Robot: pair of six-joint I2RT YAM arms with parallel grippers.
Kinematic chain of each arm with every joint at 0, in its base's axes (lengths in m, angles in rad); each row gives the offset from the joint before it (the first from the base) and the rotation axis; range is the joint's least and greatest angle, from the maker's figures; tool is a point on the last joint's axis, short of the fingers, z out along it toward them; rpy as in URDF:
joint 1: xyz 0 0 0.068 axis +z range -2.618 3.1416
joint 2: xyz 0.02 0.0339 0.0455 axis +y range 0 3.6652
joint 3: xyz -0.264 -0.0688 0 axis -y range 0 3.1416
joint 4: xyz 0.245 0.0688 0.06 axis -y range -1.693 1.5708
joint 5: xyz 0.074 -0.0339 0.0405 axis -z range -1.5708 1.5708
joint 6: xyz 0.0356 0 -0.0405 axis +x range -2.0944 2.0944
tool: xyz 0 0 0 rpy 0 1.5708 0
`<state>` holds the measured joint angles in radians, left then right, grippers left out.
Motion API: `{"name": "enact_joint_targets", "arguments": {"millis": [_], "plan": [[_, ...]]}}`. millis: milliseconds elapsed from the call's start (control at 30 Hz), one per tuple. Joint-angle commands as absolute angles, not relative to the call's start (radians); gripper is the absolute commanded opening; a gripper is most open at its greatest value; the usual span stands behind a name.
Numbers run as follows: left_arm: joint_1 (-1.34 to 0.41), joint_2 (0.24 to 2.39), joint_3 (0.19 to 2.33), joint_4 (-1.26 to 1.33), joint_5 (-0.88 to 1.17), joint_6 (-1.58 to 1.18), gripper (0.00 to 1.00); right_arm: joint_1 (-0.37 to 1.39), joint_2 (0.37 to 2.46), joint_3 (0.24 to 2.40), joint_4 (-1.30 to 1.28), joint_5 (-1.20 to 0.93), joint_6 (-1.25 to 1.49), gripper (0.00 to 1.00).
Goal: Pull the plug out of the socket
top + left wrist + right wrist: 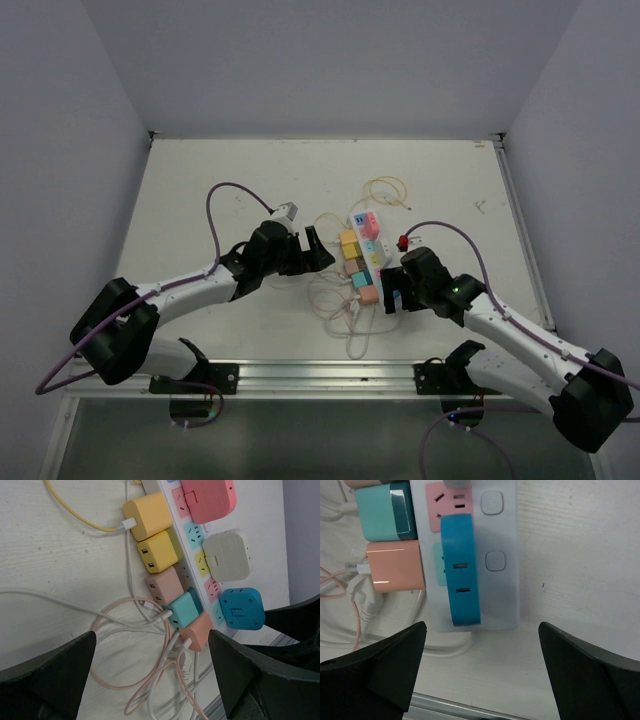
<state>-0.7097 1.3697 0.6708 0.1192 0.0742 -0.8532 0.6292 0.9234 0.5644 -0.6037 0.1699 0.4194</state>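
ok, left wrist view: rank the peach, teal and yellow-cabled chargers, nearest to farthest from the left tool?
1. peach charger: near end of the row, just ahead of the left tool.
2. teal charger: next up the row.
3. yellow charger with the yellow cable: far end, top of view.

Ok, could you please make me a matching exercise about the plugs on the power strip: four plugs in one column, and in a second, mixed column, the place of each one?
Column one
1. darker yellow charger
2. teal charger
3. beige adapter
4. blue adapter

Column two
A. on the face, between the pink adapter and the blue one
B. a yellow cable goes into it
C. between the tan charger and the peach charger
D. on the face, at the very end of the power strip

Pairs: 1-B, 2-C, 3-A, 4-D
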Motion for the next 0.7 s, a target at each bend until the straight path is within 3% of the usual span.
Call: {"name": "enact_joint_targets", "arguments": {"millis": [0, 667], "plan": [[-0.716, 1.364, 0.698, 0.169, 0.052, -0.850, 0.98, 0.690, 0.969, 0.594, -0.588, 0.228, 0.457, 0.99], [-0.716, 1.348, 0.686, 0.163, 0.048, -0.850, 0.99, 0.738, 1.166, 0.615, -0.502, 0.252, 0.459, 0.99]]}}
